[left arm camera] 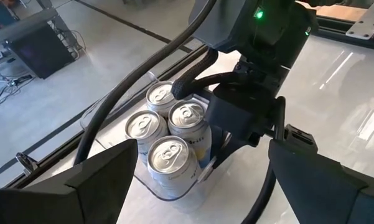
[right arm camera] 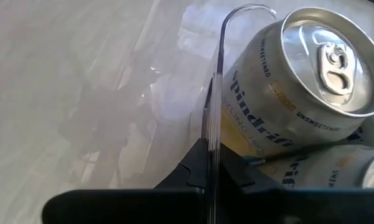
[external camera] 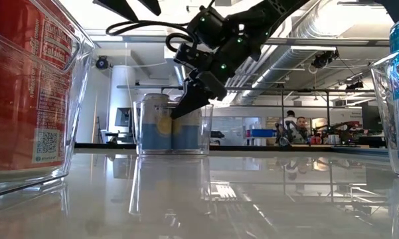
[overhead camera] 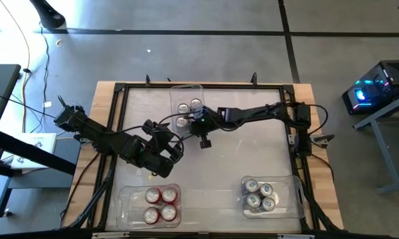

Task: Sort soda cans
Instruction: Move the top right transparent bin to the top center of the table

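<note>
Several silver-grey soda cans (overhead camera: pixel 188 106) (left arm camera: pixel 174 124) stand upright in a clear bin (overhead camera: pixel 174 93) at the table's far middle. Red cans (overhead camera: pixel 160 204) stand in a near-left bin, blue cans (overhead camera: pixel 260 196) in a near-right bin. My right gripper (overhead camera: pixel 203 136) (external camera: pixel 184 106) (right arm camera: pixel 215 171) is at the far bin's near wall, shut on it beside a silver can (right arm camera: pixel 299 74). My left gripper (overhead camera: pixel 174 151) (left arm camera: pixel 204 146) hovers open just near and left of that bin, touching nothing. My right gripper holds the far bin's clear wall (right arm camera: pixel 215 106) close to its near corner (left arm camera: pixel 205 167). The wall is pinched between the two fingers, one inside the bin next to a can and one outside. The fingers come from above, slanting down. The bin stands flat on the table.
The red-can bin (external camera: pixel 76 60) and the blue-can bin (external camera: pixel 382 73) sit at the table's near edge. Bare tabletop (overhead camera: pixel 239 159) lies between the three bins. A black frame (overhead camera: pixel 119 99) borders the table. People stand far off in the room (external camera: pixel 295 126).
</note>
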